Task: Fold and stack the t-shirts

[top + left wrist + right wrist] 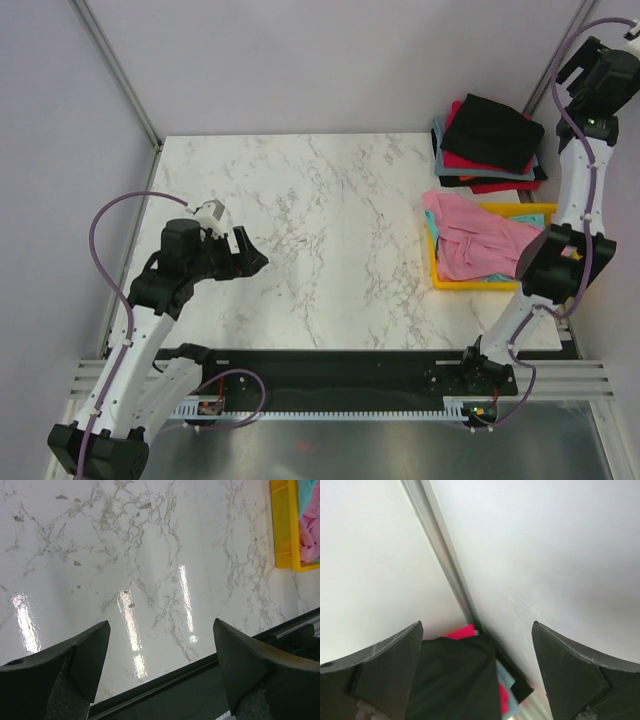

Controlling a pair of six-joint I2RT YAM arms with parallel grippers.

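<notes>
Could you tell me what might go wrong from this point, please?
1. The right arm hangs high with open jaws close to the wall, above the folded stack; descending carelessly could scrape the wall or knock the black t-shirt askew.
2. The pink t-shirt lies crumpled, draped over the yellow tray rim; pulling it could drag the tray.

My L arm (130, 350) & R arm (578, 190): white link shells w/ black joint housings, black bases. A purple cable (93, 235) loops along each. L gripper (161, 625) & R gripper (477, 630): matte black wedges, rough grey inner faces. Sm. green light (592, 122) on R arm.
</notes>
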